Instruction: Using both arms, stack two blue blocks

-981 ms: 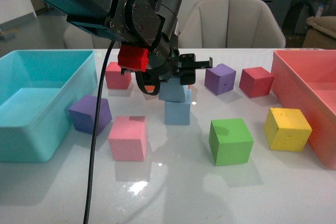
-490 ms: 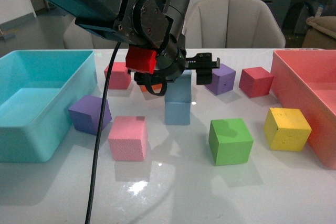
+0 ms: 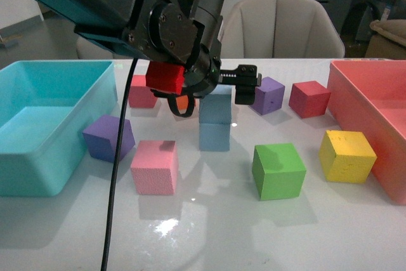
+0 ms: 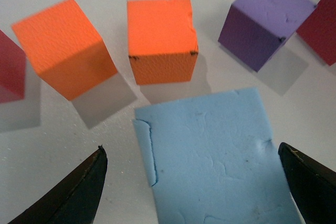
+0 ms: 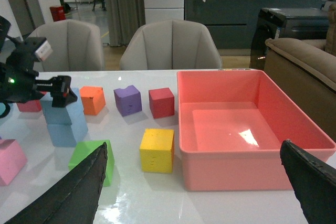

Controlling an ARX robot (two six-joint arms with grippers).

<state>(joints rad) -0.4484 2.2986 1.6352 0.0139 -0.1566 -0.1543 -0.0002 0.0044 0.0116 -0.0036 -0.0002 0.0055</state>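
1. The front view looks from the robot's body across the table (image 3: 209,233), with the left arm (image 3: 127,4) very near the lens.
2. The left wrist view looks steeply down, close over the upper blue block (image 4: 210,156).
3. The right wrist view looks from further back and shares the blue stack (image 5: 63,116) with the front view.

Left arm (image 3: 171,23) hides part of the upper blue block (image 3: 216,106)

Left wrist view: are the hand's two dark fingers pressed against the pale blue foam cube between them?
No: both fingers stand apart from the pale blue foam cube, with bare table showing beside it.
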